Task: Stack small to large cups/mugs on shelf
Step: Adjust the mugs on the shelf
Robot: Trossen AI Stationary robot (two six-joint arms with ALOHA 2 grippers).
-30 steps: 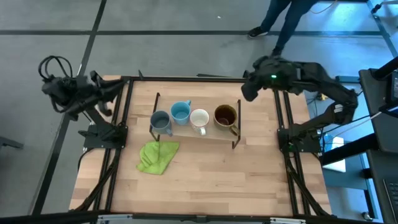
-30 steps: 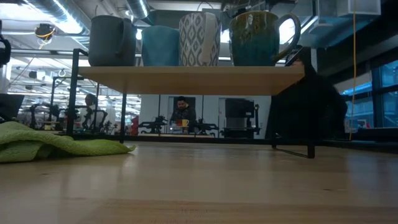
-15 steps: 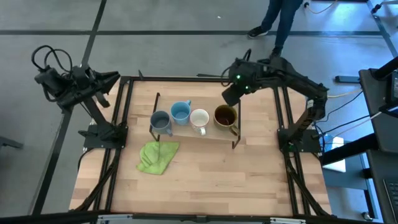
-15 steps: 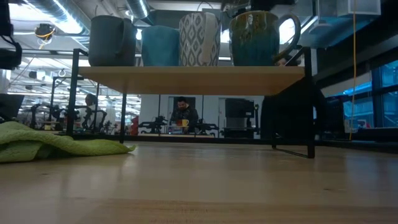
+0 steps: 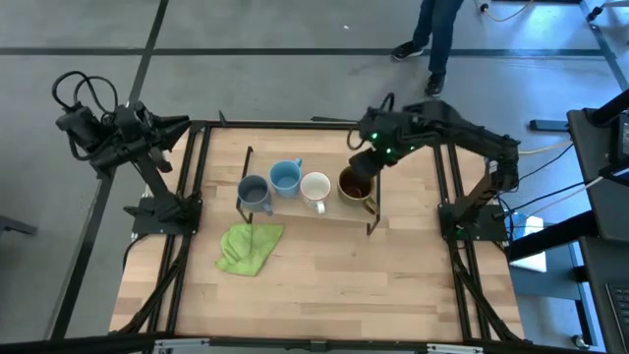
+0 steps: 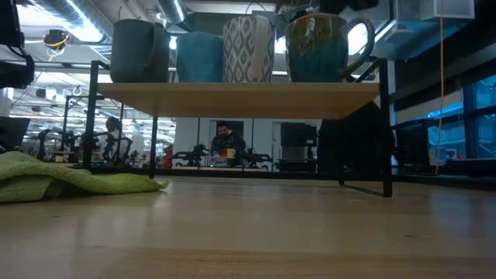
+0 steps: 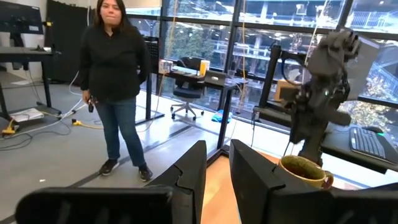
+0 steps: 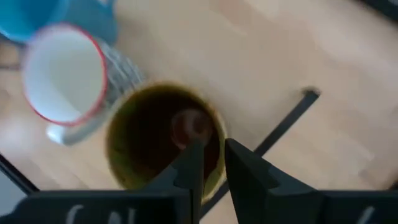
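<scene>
I see four mugs in a row on the shelf [image 5: 295, 208]; the brown mug [image 5: 356, 183] stands at the shelf's right end; my right gripper [image 8: 210, 163] hovers directly over that mug's mouth, fingers slightly parted, gripping nothing; my left gripper [image 7: 215, 180] waits beyond the shelf's left end, narrowly parted, empty.

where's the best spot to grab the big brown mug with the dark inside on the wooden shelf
Probably the rim wall of the big brown mug, coming straight down from above. It stands upright and open-mouthed at the end of the light-wood shelf, beside the white mug. The right gripper hangs over that rim, neither finger inside. The handle pointing outward is the alternative.
</scene>
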